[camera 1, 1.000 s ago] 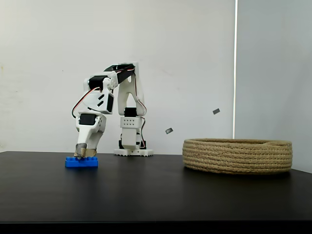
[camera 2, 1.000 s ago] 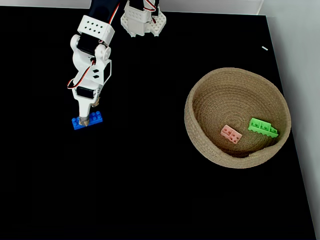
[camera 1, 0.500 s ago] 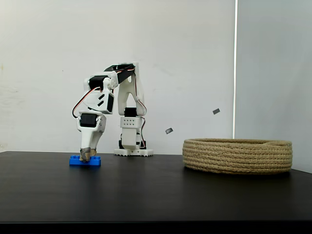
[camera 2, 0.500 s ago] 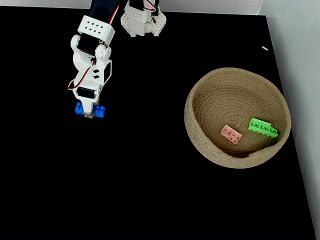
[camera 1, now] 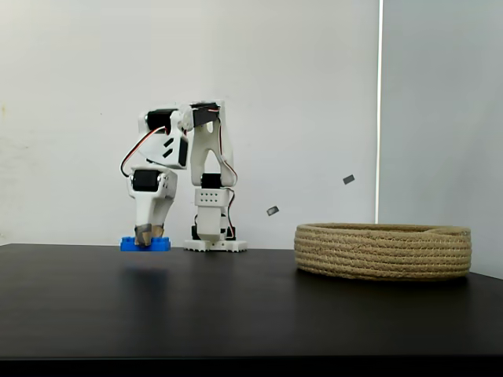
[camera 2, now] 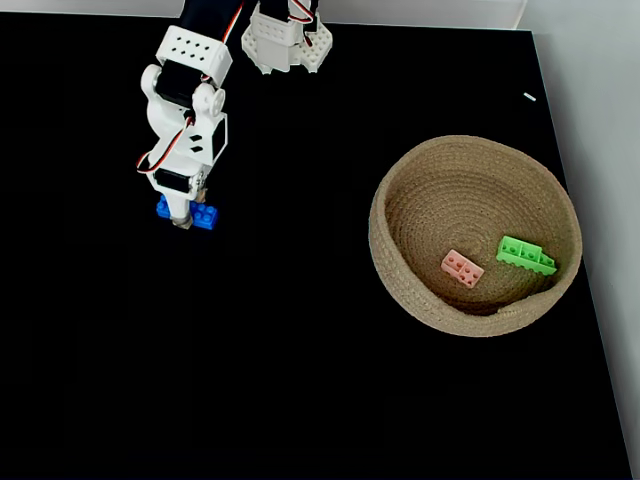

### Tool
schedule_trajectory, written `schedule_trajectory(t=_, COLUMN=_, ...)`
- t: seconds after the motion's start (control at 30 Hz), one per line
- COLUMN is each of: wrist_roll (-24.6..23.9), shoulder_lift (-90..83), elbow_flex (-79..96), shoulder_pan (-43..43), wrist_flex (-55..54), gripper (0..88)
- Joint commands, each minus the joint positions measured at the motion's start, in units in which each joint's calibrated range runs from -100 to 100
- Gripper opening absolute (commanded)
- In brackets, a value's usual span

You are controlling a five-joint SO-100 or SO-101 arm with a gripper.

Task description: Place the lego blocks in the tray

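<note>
My gripper (camera 1: pixel 146 233) points straight down and is shut on the long blue lego block (camera 1: pixel 163 244), which hangs a little above the black table, left of the arm's base. From above, the gripper (camera 2: pixel 182 222) covers the middle of the blue block (camera 2: pixel 206 218). The tray (camera 1: pixel 383 251) is a round basket of coiled tan rope that stands far to the right. In the fixed view from above, the tray (camera 2: pixel 398 285) holds a pale pink block (camera 2: pixel 462 267) and a bright green block (camera 2: pixel 526 255) side by side in its lower right part.
The arm's white base (camera 2: pixel 285 45) stands at the table's far edge. The black table ends just right of the tray, where a pale surface (camera 2: pixel 600 200) begins. Two small dark marks (camera 1: pixel 273 210) sit on the wall behind.
The gripper has carried the blue block off the table, moving it back toward the arm's base and slightly right. The tray and the two blocks in it have not moved.
</note>
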Motion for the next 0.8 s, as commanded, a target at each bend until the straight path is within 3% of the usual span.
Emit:
schedule_trajectory(t=0.0, wrist_roll=-4.1, shoulder_lift=-8.9, elbow_flex=-18.2, shoulder_pan=-6.3, wrist_flex=16.8, gripper=0.3)
schedule_trajectory(t=0.33, wrist_roll=-15.7, shoulder_lift=-21.8, elbow_flex=-14.1, shoulder_pan=-33.3, wrist_flex=17.1, gripper=0.3)
schedule_trajectory(t=0.5, wrist_roll=-16.7, shoulder_lift=-27.4, elbow_flex=2.1, shoulder_pan=-43.9, wrist_flex=2.2, gripper=0.3)
schedule_trajectory(t=0.77, wrist_roll=-18.6, shoulder_lift=-25.2, elbow_flex=15.9, shoulder_pan=-51.6, wrist_flex=-17.3, gripper=2.5)
